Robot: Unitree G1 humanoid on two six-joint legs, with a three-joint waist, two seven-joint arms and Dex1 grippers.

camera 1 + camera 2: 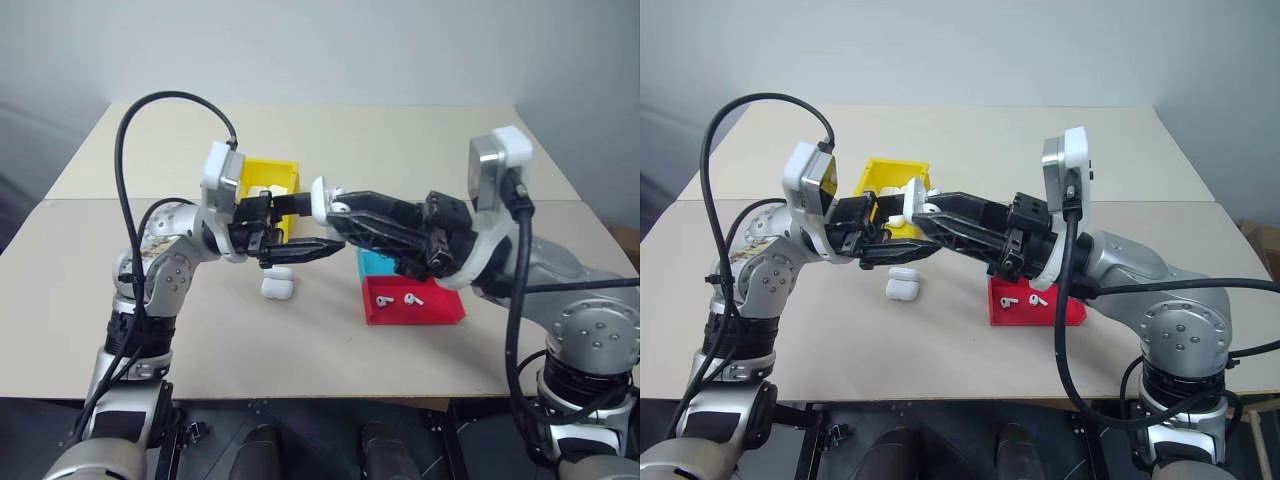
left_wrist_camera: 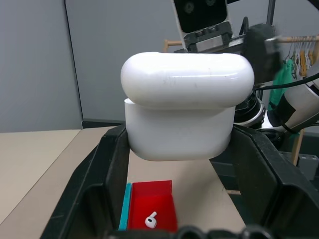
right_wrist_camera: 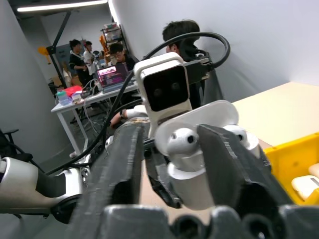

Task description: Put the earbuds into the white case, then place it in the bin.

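Observation:
My left gripper (image 2: 179, 149) is shut on the white case (image 2: 179, 99), holding it by its sides in the air above the table. In the right wrist view the lid stands flipped up and two earbuds (image 3: 182, 140) sit in the case's sockets. My right gripper (image 3: 172, 134) is open, with one finger on each side of one earbud, reaching in from the opposite side. The yellow bin (image 1: 268, 178) stands on the table just behind the left gripper, with white cases inside it.
Another white case (image 1: 277, 287) lies on the table below the grippers. A red tray (image 1: 440, 312) to the right holds two loose earbuds (image 1: 384, 298), with a blue tray (image 1: 372, 262) behind it. Several people sit at a desk in the room's background.

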